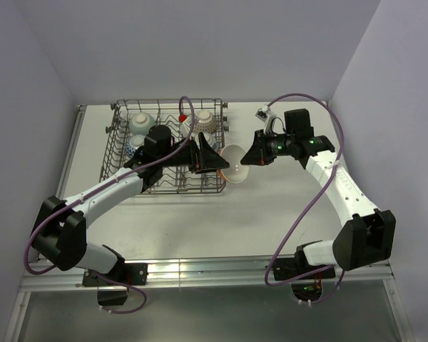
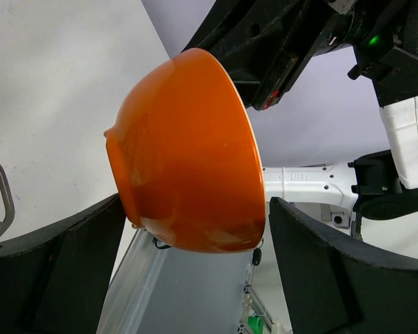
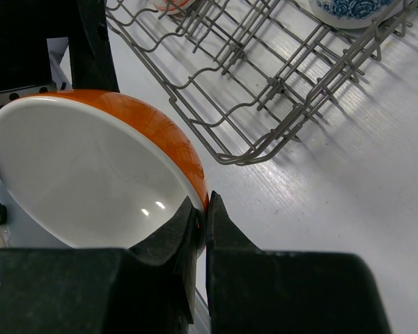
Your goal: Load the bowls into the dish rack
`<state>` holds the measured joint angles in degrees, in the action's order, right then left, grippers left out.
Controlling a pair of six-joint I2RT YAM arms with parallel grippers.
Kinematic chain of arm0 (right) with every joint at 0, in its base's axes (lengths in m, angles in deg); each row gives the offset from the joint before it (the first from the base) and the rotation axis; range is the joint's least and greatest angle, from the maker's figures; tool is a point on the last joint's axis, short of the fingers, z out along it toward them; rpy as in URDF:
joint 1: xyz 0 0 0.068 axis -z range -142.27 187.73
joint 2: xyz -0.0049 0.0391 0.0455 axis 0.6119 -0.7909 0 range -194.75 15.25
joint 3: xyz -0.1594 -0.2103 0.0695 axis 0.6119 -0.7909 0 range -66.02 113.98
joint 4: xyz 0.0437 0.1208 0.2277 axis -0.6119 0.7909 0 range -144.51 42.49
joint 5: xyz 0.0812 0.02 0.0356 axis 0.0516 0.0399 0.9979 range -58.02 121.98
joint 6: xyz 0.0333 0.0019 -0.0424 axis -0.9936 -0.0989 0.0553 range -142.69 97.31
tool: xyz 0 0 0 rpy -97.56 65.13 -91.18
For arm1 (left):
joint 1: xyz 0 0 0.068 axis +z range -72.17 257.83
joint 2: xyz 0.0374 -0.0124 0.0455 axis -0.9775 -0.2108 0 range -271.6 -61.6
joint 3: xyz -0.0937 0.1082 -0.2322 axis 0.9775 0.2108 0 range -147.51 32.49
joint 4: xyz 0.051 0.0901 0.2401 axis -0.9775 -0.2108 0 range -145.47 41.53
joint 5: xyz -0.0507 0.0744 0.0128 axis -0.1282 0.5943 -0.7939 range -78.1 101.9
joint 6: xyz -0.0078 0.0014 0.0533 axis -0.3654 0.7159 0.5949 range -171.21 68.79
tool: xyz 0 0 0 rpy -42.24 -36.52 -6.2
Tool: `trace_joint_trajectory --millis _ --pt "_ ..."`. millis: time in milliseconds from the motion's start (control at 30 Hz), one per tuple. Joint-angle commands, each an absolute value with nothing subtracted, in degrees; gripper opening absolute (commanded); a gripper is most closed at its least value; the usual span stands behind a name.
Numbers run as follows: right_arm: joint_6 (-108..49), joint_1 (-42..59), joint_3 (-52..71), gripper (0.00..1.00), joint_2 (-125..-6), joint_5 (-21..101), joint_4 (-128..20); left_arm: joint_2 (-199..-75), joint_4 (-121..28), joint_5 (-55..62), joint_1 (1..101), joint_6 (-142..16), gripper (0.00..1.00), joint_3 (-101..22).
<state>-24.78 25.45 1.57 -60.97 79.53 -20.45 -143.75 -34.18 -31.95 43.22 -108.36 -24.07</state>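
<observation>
The white bowl with the orange outside (image 1: 233, 165) hangs tilted above the table, just off the right edge of the dish rack (image 1: 118, 140). My right gripper (image 1: 248, 158) is shut on its rim; the right wrist view shows the fingers (image 3: 205, 209) pinching the rim of the bowl (image 3: 90, 174). My left gripper (image 1: 212, 158) is open, with a finger on each side of the bowl's orange outside (image 2: 188, 153) and a small gap showing on the right. A pale green bowl (image 1: 142, 122), a blue-white bowl (image 1: 135, 146) and patterned bowls (image 1: 205, 118) stand in the rack.
The rack's wire corner (image 3: 265, 104) lies close under the held bowl. The blue-white bowl (image 3: 348, 10) sits about halfway back in the rack. Purple cables loop from both arms. Walls close in the table at the back and sides.
</observation>
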Motion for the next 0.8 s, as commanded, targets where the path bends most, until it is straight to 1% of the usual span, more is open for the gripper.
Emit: trace_joint_trajectory --millis 0,100,200,233,300,333,400,500,533,667,700,733,767 --pt "-25.0 24.5 3.9 0.00 -60.9 81.3 -22.0 -143.7 -31.3 -31.3 42.7 -109.3 0.86 -24.9" --pt "-24.7 24.2 3.9 0.00 -60.9 81.1 -21.8 -143.7 -31.6 -30.9 42.6 -109.5 0.80 -25.1" --pt "-24.3 24.1 4.2 0.00 -61.3 80.9 -21.4 -143.8 -31.7 -31.0 42.5 -109.4 0.70 -25.3" --pt "-24.0 24.0 4.2 0.00 -61.3 81.0 -21.2 -143.8 -31.8 -31.2 42.5 -109.2 0.63 -25.2" --pt "-24.0 23.9 4.3 0.00 -61.6 81.0 -21.1 -143.6 -31.8 -31.3 42.5 -109.0 0.55 -25.2" --pt "-23.9 23.8 4.3 0.00 -61.7 81.1 -21.0 -143.5 -31.9 -31.3 42.5 -109.0 0.48 -25.1" --pt "-23.7 23.8 4.6 0.00 -62.0 81.2 -20.6 -143.3 -31.9 -31.3 42.5 -108.9 0.40 -24.8" --pt "-23.3 23.8 5.2 0.00 -62.4 81.0 -20.0 -143.1 -32.3 -30.8 42.6 -108.6 0.11 -24.6" --pt "-23.3 23.8 5.3 0.03 -62.4 80.9 -19.8 -143.1 -33.1 -30.3 42.7 -108.3 0.00 -24.8" --pt "-23.3 23.8 5.8 0.17 -62.6 80.8 -19.3 -142.8 -33.5 -30.1 43.3 -108.7 0.00 -25.0" --pt "-23.3 23.8 6.0 0.26 -62.7 80.8 -19.1 -142.6 -33.9 -29.8 43.6 -108.5 0.00 -24.9" --pt "-23.3 23.8 6.0 0.31 -62.7 80.6 -19.1 -142.6 -34.2 -29.6 43.8 -108.3 0.00 -24.7" --pt "-23.3 23.8 6.0 0.33 -62.9 80.5 -19.1 -142.5 -35.3 -29.4 44.0 -108.0 0.00 -24.6"
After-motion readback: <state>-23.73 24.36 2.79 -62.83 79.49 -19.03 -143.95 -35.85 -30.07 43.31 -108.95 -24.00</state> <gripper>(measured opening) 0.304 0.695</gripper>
